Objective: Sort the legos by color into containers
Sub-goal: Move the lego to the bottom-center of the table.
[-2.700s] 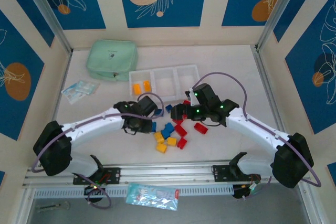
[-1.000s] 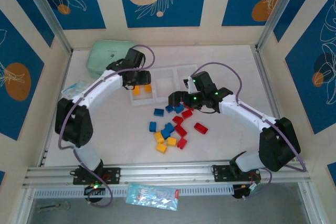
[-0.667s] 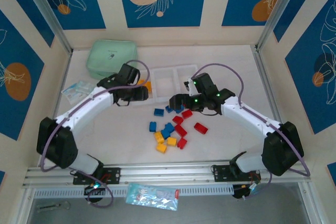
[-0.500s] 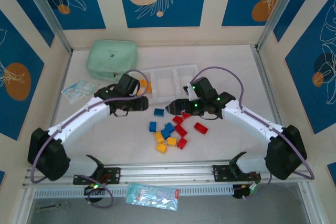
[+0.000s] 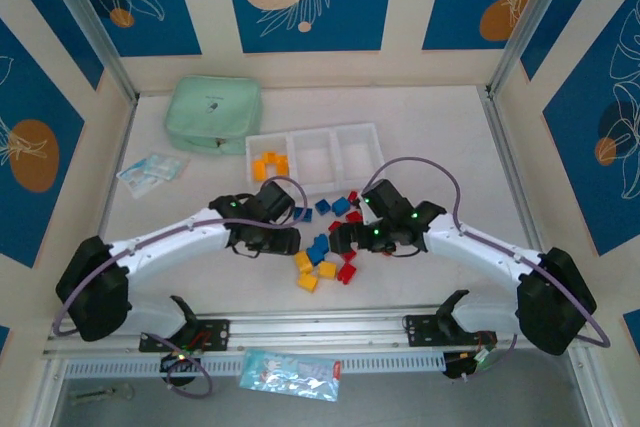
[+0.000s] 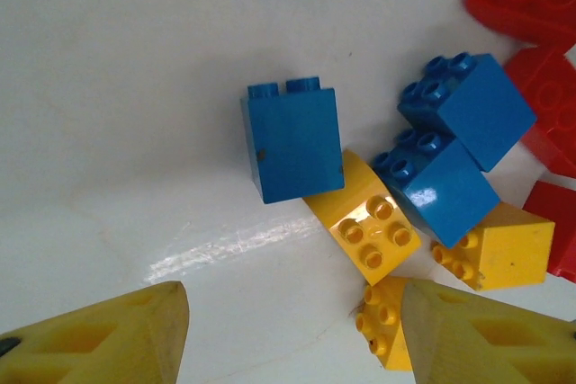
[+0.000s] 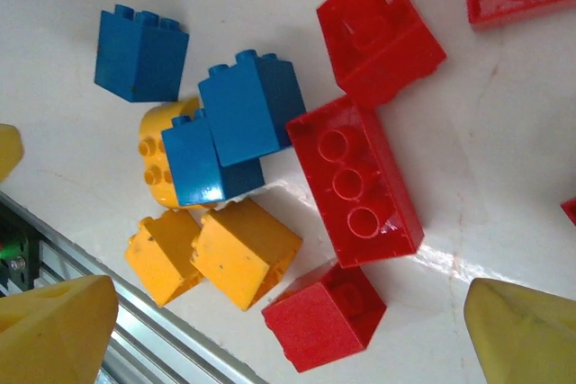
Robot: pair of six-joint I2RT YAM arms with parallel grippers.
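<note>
Top view: the legos [image 5: 325,252] lie loose on the table at 6 o'clock from the tray [image 5: 355,152], with yellow ones in its 9 o'clock compartment. The left gripper [image 5: 291,240] and right gripper [image 5: 340,240] hang over the pile.

Left wrist: the left gripper [image 6: 292,305] is spread and empty, with a blue brick [image 6: 292,143] at 12 o'clock.

Right wrist: the right gripper [image 7: 288,301] is released wide, with a red brick [image 7: 355,182] between its fingers.

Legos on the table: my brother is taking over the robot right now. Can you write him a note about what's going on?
Left tool: open, empty, over loose yellow legos and blue legos.
Right tool: open, empty, over red legos.
Tray: a few sorted yellow legos in its left compartment; the middle and right compartments look empty.
Done: some yellow is sorted.
Left: the loose yellow ones, plus all blue and red, lie on the table in front of the tray.
</note>
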